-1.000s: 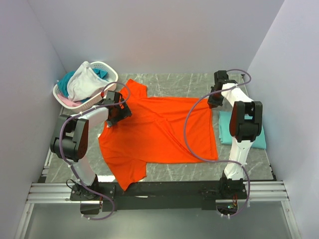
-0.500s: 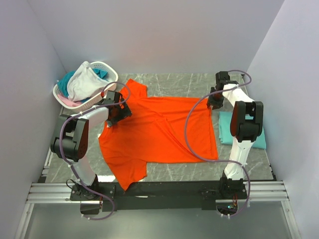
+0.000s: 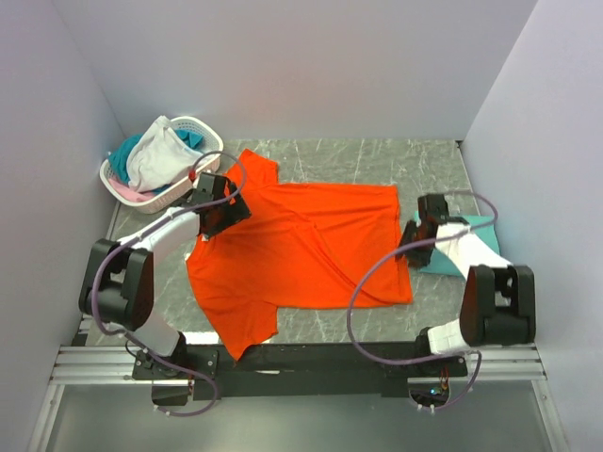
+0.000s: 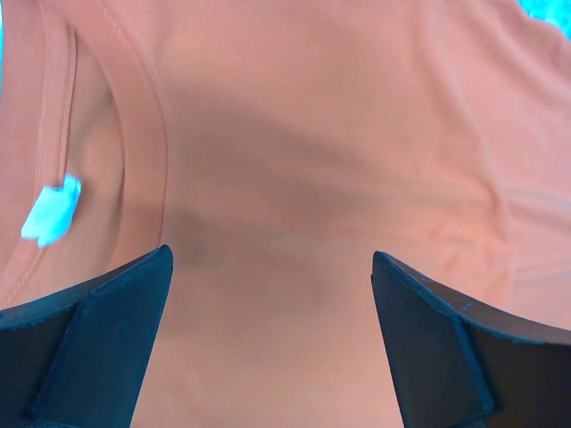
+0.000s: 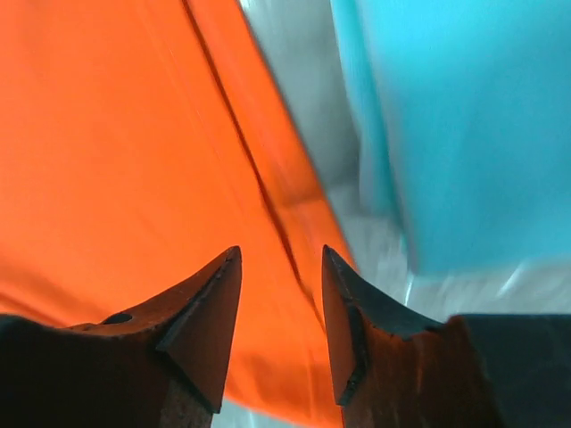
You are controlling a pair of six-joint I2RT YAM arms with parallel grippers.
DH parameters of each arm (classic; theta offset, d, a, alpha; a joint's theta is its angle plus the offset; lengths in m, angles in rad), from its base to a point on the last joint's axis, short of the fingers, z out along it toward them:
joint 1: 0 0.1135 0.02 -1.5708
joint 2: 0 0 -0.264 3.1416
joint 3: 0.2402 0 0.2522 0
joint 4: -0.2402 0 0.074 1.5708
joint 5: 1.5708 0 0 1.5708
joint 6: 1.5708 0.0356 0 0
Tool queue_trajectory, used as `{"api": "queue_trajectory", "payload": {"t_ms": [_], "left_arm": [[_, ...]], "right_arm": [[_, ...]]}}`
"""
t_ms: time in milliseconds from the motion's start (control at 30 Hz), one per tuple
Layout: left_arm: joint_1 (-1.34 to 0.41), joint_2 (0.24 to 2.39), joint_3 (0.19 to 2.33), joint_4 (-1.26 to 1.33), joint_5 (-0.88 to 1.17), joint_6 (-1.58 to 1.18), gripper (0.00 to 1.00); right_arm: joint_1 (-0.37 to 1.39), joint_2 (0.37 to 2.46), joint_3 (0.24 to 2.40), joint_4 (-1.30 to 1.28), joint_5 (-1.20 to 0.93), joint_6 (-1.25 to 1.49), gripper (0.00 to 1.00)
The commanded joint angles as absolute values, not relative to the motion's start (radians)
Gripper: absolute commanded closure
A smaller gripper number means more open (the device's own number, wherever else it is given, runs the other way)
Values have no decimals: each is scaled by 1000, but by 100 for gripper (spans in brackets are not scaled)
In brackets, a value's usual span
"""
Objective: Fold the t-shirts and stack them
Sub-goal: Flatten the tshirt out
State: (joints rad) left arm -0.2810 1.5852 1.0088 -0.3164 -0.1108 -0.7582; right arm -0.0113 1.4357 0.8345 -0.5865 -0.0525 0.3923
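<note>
A large bright orange t-shirt [image 3: 301, 245] lies spread flat across the marbled table [image 3: 377, 155]. My left gripper [image 3: 215, 218] hovers over its collar end, open wide; in the left wrist view the left gripper [image 4: 269, 257] shows only orange cloth [image 4: 339, 134] beneath, the collar's label [image 4: 49, 209] to the left. My right gripper [image 3: 410, 250] is at the shirt's right hem. In the right wrist view the right gripper [image 5: 281, 251] stands partly open above the orange hem [image 5: 268, 187], pinching nothing. A teal t-shirt [image 3: 433, 262] [image 5: 464, 116] lies just right of it, partly under the arm.
A white perforated basket [image 3: 209, 132] stands at the back left, holding a white garment [image 3: 155, 155], teal cloth [image 3: 193, 138] and a pink piece [image 3: 121, 181]. Walls close in the table on three sides. The arm bases' rail [image 3: 301, 360] runs along the near edge.
The right arm has swung from the shirt's far right corner down toward the near right hem, and its gripper has gone from shut to open. The left gripper stays open over the collar.
</note>
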Motion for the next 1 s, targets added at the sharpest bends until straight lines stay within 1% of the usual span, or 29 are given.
{"api": "queue_trajectory", "payload": {"t_ms": [0, 133, 333, 367, 500, 567, 700, 867, 900, 967], "left_arm": [[-291, 1513, 933, -308, -109, -790, 1], [-301, 1463, 862, -284, -83, -808, 1], [-301, 1462, 799, -275, -80, -818, 1], [-301, 1469, 792, -275, -80, -819, 1], [-301, 1483, 782, -282, -94, -822, 1], [-301, 1483, 782, -287, -100, -822, 0], [-301, 1474, 781, -301, -124, -824, 0], [-301, 1485, 775, -311, -129, -822, 1], [-301, 1486, 775, -311, -130, -822, 1], [-302, 1493, 776, -313, -133, -819, 1]], "right_arm": [[-5, 1332, 700, -557, -161, 437, 51], [46, 1249, 623, -567, -221, 465, 50], [87, 1216, 597, -597, -213, 479, 51], [89, 1218, 597, -592, -210, 480, 52], [90, 1235, 610, -568, -210, 483, 66], [89, 1262, 629, -587, -201, 472, 66], [91, 1259, 643, -655, -69, 471, 59], [91, 1203, 641, -710, -51, 512, 54], [91, 1198, 640, -721, -32, 518, 52], [91, 1198, 635, -745, -32, 538, 51]]}}
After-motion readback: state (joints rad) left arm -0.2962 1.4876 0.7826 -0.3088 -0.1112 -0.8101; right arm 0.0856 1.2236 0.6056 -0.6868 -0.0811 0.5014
